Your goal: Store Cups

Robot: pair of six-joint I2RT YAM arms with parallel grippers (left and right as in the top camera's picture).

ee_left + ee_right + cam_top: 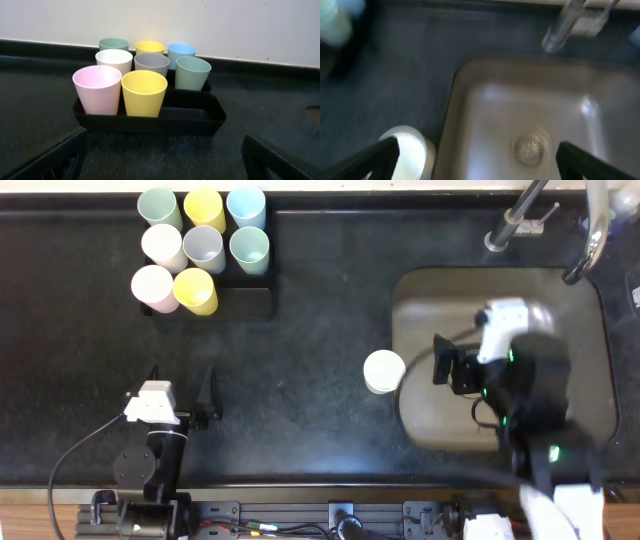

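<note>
A black tray (pixel 255 302) at the back left holds several pastel cups (pixel 204 244) standing upright: pink, yellow, white, grey, green and blue; in the left wrist view the same tray (pixel 200 117) has a bare front right corner. One white cup (pixel 384 370) stands alone on the counter beside the sink's left rim, also seen as the white cup (pixel 406 151). My left gripper (pixel 182 384) hangs open near the front left, facing the tray from a distance. My right gripper (pixel 441 358) is open over the sink's left part, next to the white cup, holding nothing.
A steel sink (pixel 560 300) fills the right side, with a drain (pixel 529 148) and a faucet (pixel 520 210) behind it. The dark counter (pixel 300 400) stretches between tray and sink.
</note>
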